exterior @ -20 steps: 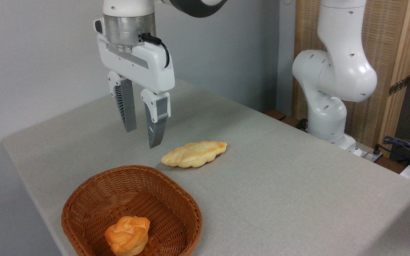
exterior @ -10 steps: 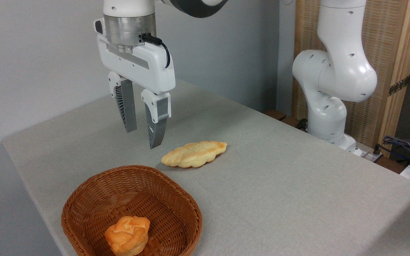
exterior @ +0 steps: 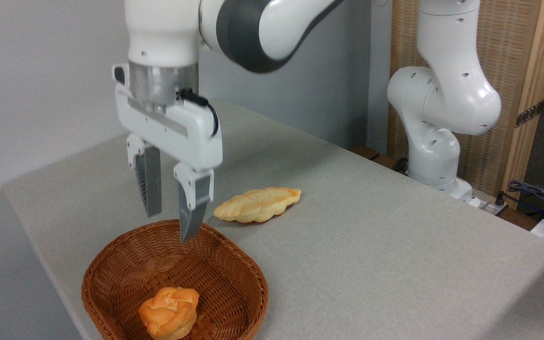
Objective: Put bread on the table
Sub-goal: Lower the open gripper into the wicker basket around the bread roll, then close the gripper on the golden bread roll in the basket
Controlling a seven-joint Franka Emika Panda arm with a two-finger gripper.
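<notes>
Bread (exterior: 169,313), one knotted orange-golden bun, lies alone in the single wicker basket (exterior: 234,264) on the table (exterior: 371,245), while one paler braided loaf (exterior: 258,204) rests on the cloth just beyond the basket's rim. Since a second ago the gripper (exterior: 170,224) has dropped and shifted toward the basket's far rim, fingers parted and holding nothing.

The gripper (exterior: 170,225) is hanging with its jaws parted and pointing down, holding nothing. Below them and toward the camera, the bread (exterior: 169,312) is sitting in the wicker basket (exterior: 248,288), whose far rim is lying just under the fingertips. To the right of the jaws, the braided loaf (exterior: 258,204) is resting on the table (exterior: 395,245), beside the basket and apart from it.
</notes>
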